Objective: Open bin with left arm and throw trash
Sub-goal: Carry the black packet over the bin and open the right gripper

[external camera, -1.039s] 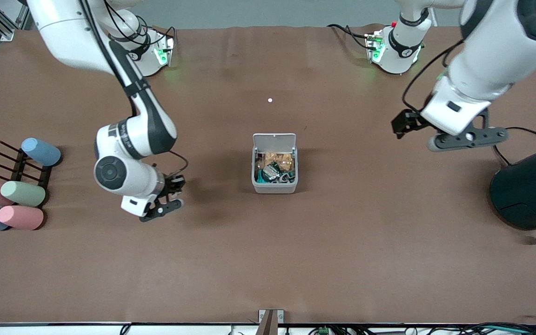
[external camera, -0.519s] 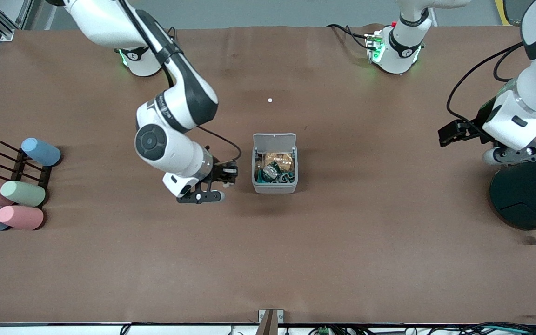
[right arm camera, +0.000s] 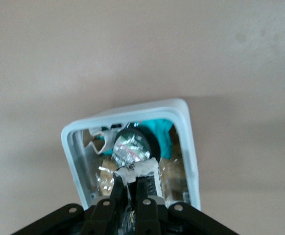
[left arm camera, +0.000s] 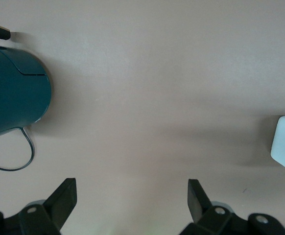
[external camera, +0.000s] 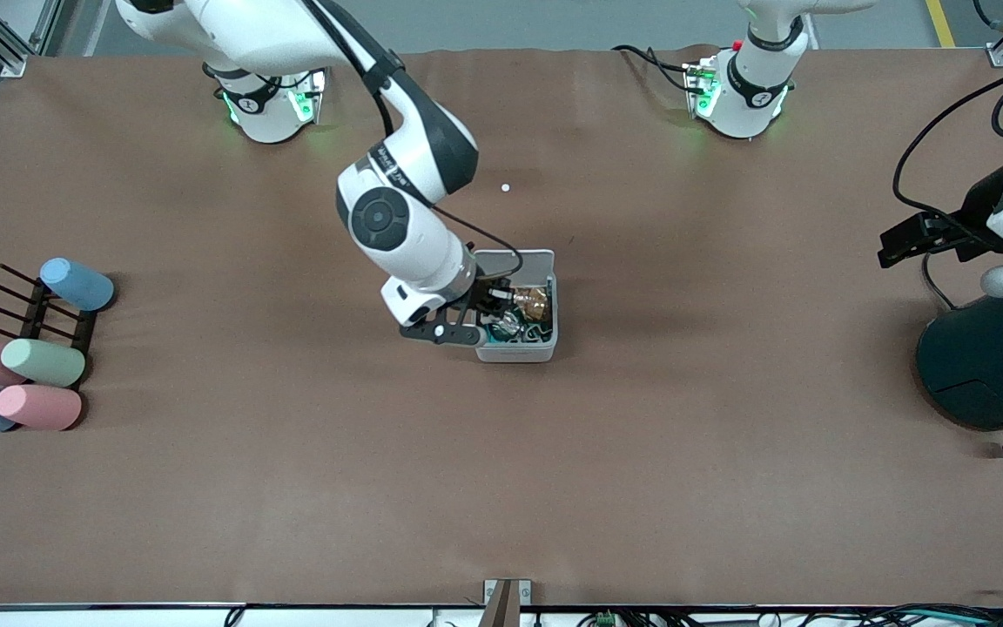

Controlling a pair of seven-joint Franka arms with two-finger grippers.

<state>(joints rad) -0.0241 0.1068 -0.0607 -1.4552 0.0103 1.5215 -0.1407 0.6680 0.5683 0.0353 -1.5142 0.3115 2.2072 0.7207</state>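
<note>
Over the open white box of trash, which stands mid-table, my right gripper (right arm camera: 131, 182) hangs just above the contents. Its fingers are pinched nearly together on a crumpled black-and-white wrapper (right arm camera: 137, 170), as the right wrist view shows; the scrap sits at the fingertips with the box's interior directly beneath it. Inside the box lie further scraps: a tan crumpled piece (external camera: 535, 303), something teal (right arm camera: 158, 133) and a shiny round foil-like piece (right arm camera: 130, 146).

My left gripper (left arm camera: 132, 198) waits over bare table beside the big dark teal bin (external camera: 993, 357) at the left arm's end, its fingers spread wide and holding nothing.

Handling, as I judge it: the wrapper is very light, thin and soft, so it crushes rather than resists; a pinch on a folded ridge holds better than one on a loose flap. It may cling to a finger pad when let go, so a full parting of the fingers, low over the bin's opening, seems wise. The box itself looks light and could slide if nudged at its rim.

Pastel cylinders (external camera: 40, 361) lie by a dark rack (external camera: 31, 309) at the right arm's end.
</note>
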